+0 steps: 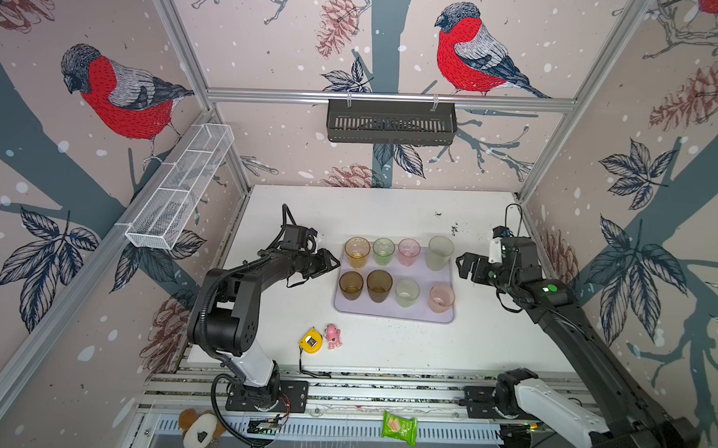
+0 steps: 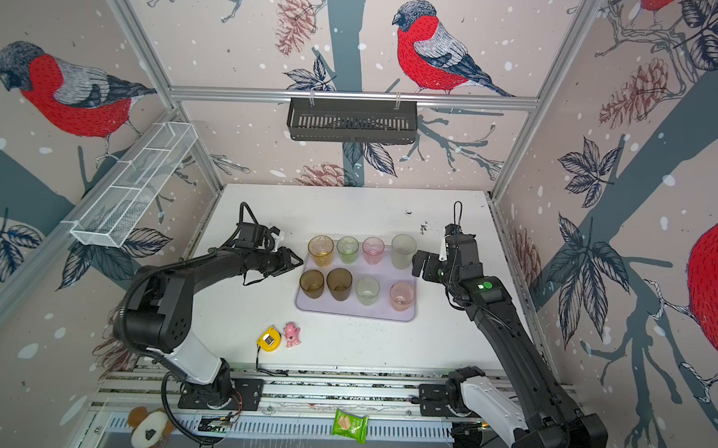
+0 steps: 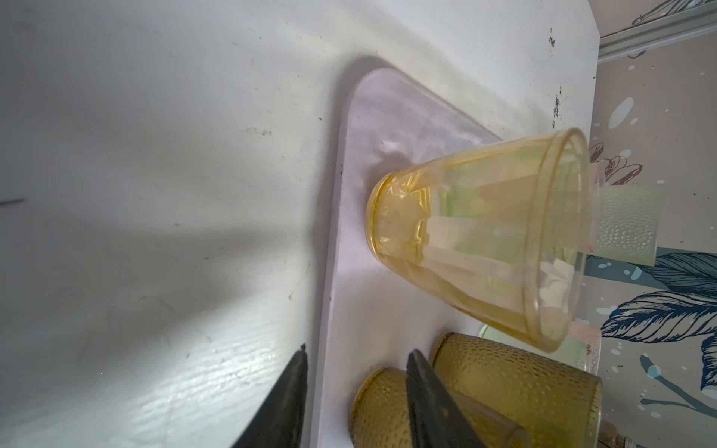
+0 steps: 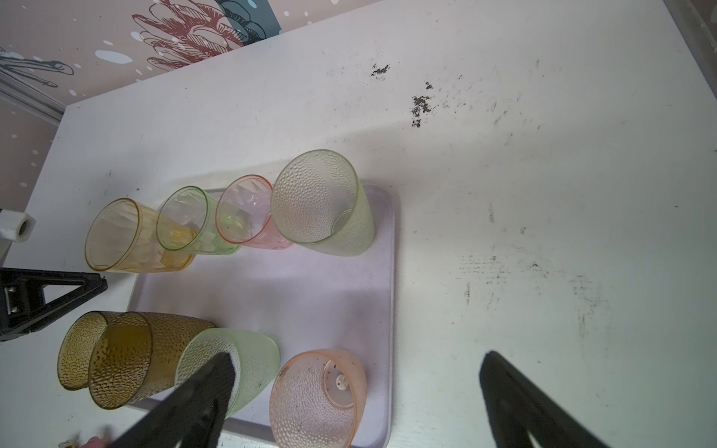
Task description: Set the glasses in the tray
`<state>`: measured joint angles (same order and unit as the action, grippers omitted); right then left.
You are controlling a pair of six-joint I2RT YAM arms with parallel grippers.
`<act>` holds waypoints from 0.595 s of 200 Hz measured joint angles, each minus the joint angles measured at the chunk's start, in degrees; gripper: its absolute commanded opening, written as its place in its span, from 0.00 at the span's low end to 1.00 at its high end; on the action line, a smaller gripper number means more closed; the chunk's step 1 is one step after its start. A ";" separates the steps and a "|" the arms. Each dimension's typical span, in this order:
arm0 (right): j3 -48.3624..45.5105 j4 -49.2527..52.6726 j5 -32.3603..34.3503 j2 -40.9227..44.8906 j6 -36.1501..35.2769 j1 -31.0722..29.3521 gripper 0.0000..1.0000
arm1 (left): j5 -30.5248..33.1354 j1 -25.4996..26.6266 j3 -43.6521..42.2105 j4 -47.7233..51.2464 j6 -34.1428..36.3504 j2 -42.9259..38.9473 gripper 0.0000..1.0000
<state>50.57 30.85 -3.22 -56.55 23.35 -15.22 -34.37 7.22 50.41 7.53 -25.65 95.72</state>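
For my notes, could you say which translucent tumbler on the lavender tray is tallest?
The frosted whitish tumbler at the far row's right end; it overtops its pink neighbour and the rest.

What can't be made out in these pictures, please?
Black basket, in both top views: its slatted front wall hides the inside.
Left tool, left wrist view: only fingertips show; the picture's edge cuts off the rest.
Green packet, in a top view: print too small to read.

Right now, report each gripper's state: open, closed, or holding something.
Left gripper: open, jaws partly apart, holding nothing.
Right gripper: open, jaws wide apart, holding nothing.
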 measured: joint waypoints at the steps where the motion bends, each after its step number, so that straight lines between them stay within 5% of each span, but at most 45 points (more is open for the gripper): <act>1: 0.00 0.00 0.00 0.02 0.00 0.00 1.00 | 0.00 0.00 0.02 0.00 0.04 0.09 0.41; 119: -0.02 0.11 -0.09 0.79 0.07 0.04 1.00 | 0.11 1.60 2.29 -2.49 1.64 7.82 0.25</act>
<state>50.54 30.96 -3.31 -55.77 23.42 -15.18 -34.26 8.82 52.71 5.04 -24.01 103.55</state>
